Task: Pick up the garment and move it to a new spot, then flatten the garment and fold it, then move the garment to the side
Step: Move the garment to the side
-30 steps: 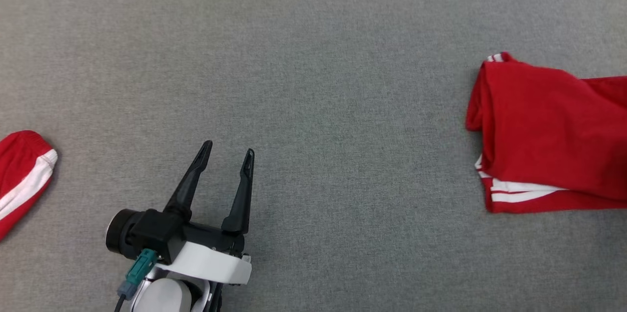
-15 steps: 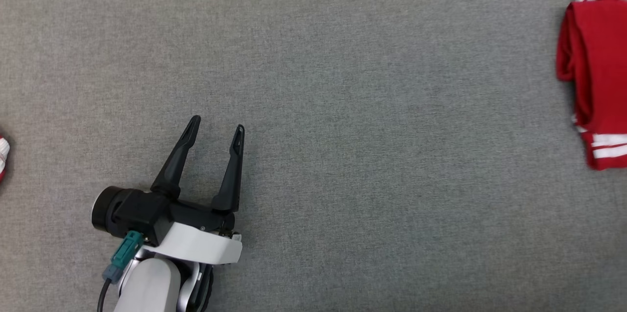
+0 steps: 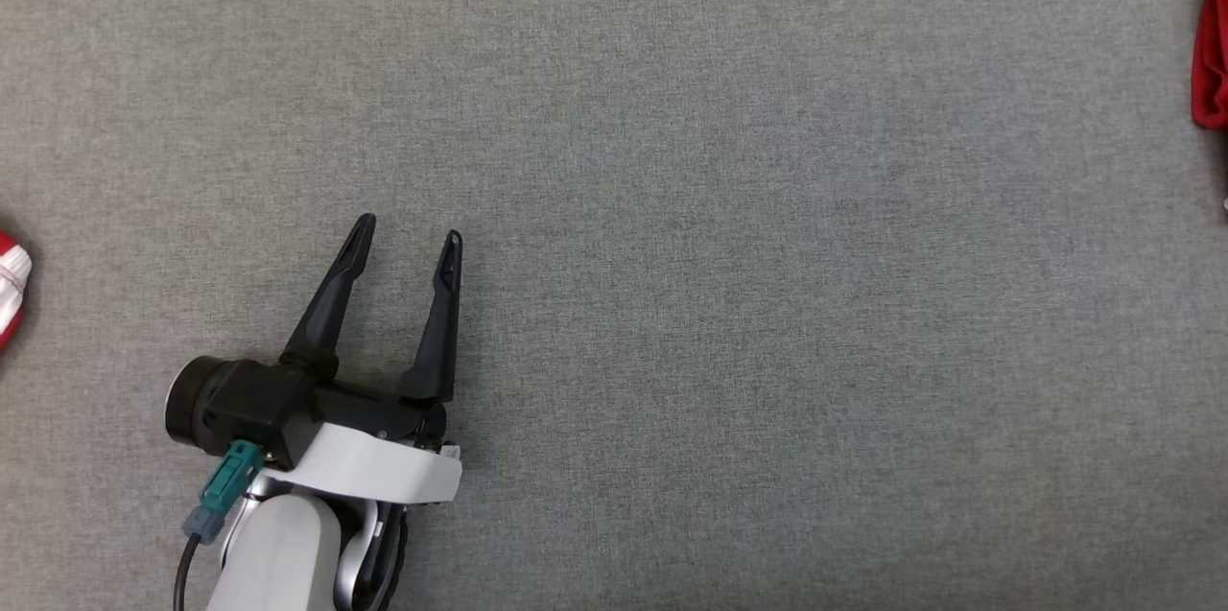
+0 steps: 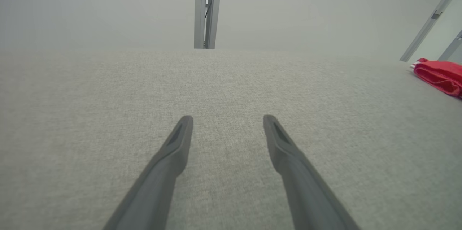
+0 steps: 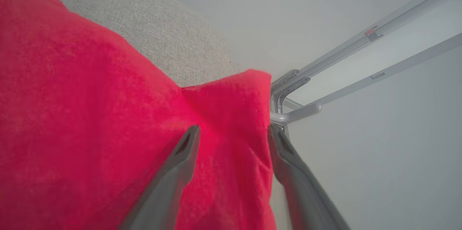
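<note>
Stretching across the head view, a grey fabric tabletop [image 3: 729, 208] meets a pale wall and a metal post [image 4: 207, 6] in the left wrist view. The red garment [image 5: 72, 96] lies at the head view's right edge, beneath the right gripper [image 5: 232, 130], whose fingers are spread and unclenched. The left gripper [image 3: 407, 231], lower left, is likewise released

No text, label, brand, number or sign can be read in any view. The red fabric garment [image 5: 90, 114] and the grey woven surface [image 3: 672, 208] bear no legible marking.
</note>
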You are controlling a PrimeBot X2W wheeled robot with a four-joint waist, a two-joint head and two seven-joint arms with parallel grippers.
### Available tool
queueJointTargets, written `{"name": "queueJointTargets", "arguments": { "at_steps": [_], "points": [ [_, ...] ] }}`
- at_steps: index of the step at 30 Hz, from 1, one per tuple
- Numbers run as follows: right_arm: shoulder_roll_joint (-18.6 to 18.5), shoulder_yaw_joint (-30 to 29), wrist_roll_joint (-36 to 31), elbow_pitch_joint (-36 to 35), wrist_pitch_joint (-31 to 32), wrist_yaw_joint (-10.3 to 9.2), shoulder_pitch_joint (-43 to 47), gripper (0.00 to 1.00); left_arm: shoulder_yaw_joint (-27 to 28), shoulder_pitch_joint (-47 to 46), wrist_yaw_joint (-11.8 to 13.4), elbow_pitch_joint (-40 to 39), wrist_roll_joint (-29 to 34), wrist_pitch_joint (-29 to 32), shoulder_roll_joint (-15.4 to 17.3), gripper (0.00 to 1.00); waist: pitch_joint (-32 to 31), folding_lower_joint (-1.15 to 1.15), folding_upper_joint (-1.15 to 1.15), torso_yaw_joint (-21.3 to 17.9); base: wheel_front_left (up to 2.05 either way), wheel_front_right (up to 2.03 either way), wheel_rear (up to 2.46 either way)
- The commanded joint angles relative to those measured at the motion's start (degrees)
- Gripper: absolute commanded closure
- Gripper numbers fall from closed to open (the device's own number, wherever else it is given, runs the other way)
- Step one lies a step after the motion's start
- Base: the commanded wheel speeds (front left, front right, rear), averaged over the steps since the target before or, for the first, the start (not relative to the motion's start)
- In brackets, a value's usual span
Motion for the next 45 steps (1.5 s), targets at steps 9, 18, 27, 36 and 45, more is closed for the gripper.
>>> {"name": "queueJointTargets", "arguments": {
  "at_steps": [9, 18, 27, 36, 45],
  "points": [
    [4.8, -12.2, -8.7, -5.6, -0.2, -0.14, 4.4, 0.0, -0.3, 0.9, 0.5, 0.8, -0.9, -0.3, 0.2, 0.0, -5.3, 0.0, 0.0, 0.0, 0.0, 0.0, 0.0],
    [17.3, -15.2, -5.0, -19.3, -0.2, -0.13, 13.2, 0.0, 0.5, 4.2, 2.2, 0.8, -0.9, -0.3, 0.2, 0.0, -15.5, 0.0, 0.0, -0.3, 0.0, 0.0, 0.0],
    [25.7, -14.7, 3.7, -34.0, -0.1, -0.12, 27.0, 0.0, 1.0, 7.8, 3.9, 0.2, -2.5, -0.3, 0.2, 0.0, -24.7, 0.0, 0.0, 0.2, 0.0, 0.0, 0.0],
    [34.3, -17.5, 8.9, -48.5, -0.1, -0.09, 42.0, 0.0, 3.7, 12.3, 5.3, -0.5, -4.2, -0.3, 0.2, 0.0, -30.5, 0.0, 0.0, 0.6, 0.0, 0.0, 0.0],
    [38.6, -19.0, 4.4, -56.9, -0.1, -0.09, 54.0, 0.0, 4.6, 16.3, 5.6, 0.5, -5.5, -0.3, 0.2, 0.0, -33.1, 0.0, 0.0, 1.3, 0.0, 0.0, 0.0]
  ]
}}
